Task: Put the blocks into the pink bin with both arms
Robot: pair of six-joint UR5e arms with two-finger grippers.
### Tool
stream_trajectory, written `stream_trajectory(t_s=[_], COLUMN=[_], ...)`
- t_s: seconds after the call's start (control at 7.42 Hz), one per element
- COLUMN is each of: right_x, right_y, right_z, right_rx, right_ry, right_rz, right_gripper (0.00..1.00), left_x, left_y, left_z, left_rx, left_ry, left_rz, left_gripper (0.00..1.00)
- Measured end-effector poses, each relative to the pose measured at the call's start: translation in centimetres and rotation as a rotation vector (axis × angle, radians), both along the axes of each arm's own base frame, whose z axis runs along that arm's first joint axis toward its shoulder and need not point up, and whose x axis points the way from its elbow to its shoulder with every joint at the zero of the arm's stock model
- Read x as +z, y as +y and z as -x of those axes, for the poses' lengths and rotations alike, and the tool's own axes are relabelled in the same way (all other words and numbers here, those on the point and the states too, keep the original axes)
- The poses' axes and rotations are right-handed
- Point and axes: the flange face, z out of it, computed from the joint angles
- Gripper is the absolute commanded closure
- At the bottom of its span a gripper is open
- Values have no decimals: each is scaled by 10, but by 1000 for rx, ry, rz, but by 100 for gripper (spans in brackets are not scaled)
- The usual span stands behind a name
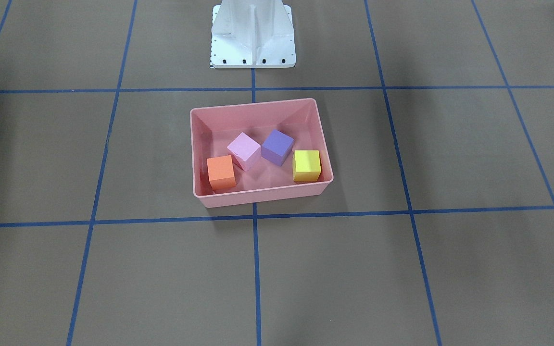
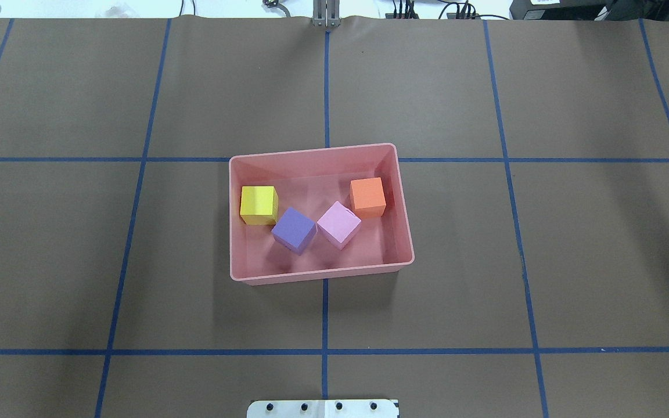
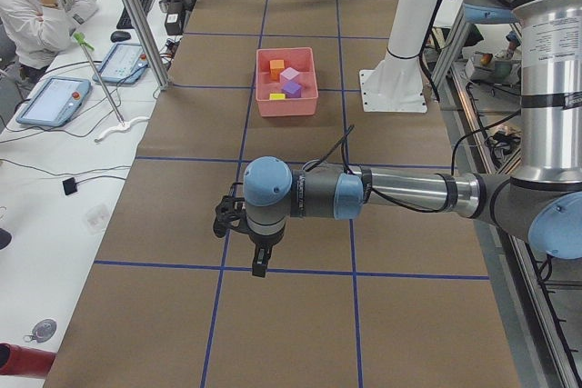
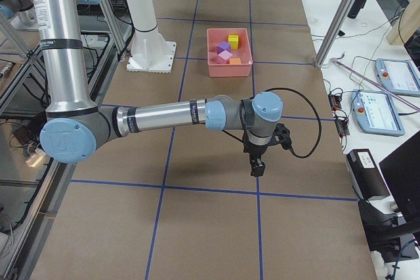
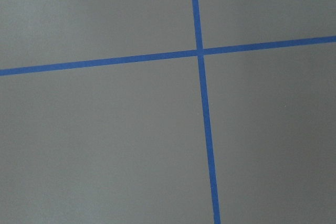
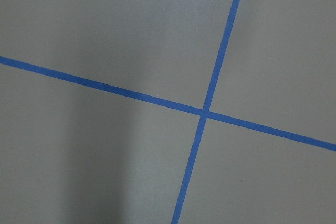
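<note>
The pink bin (image 2: 407, 232) sits at the table's middle; it also shows in the front view (image 1: 200, 144). Inside it lie the yellow block (image 2: 259, 204), purple block (image 2: 294, 230), light pink block (image 2: 338, 224) and orange block (image 2: 367, 197). In the front view they show as orange (image 1: 220, 172), light pink (image 1: 244, 150), purple (image 1: 277, 146), yellow (image 1: 306, 165). My left gripper (image 3: 260, 265) hangs over bare table far from the bin, seen only in the left side view. My right gripper (image 4: 256, 167) shows only in the right side view. I cannot tell whether either is open or shut.
The white pedestal base (image 1: 253, 36) stands just behind the bin. Blue tape lines (image 2: 324, 313) grid the brown table. A person (image 3: 36, 6) sits at a side desk with tablets (image 3: 55, 102). Both wrist views show only table and tape.
</note>
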Motion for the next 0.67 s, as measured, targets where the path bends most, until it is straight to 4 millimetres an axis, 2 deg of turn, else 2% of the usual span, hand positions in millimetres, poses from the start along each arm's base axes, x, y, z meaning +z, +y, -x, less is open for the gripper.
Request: stream_trajectory(t_s=[0.67], right_x=[2], right_y=[1], right_z=[0], right_rx=[2], right_ry=[-1], right_rz=[6], right_gripper=[0], left_x=[-2], left_y=[2], left_z=[-1], left_rx=[0], left_ry=[10], left_rz=[-2], left_gripper=[0])
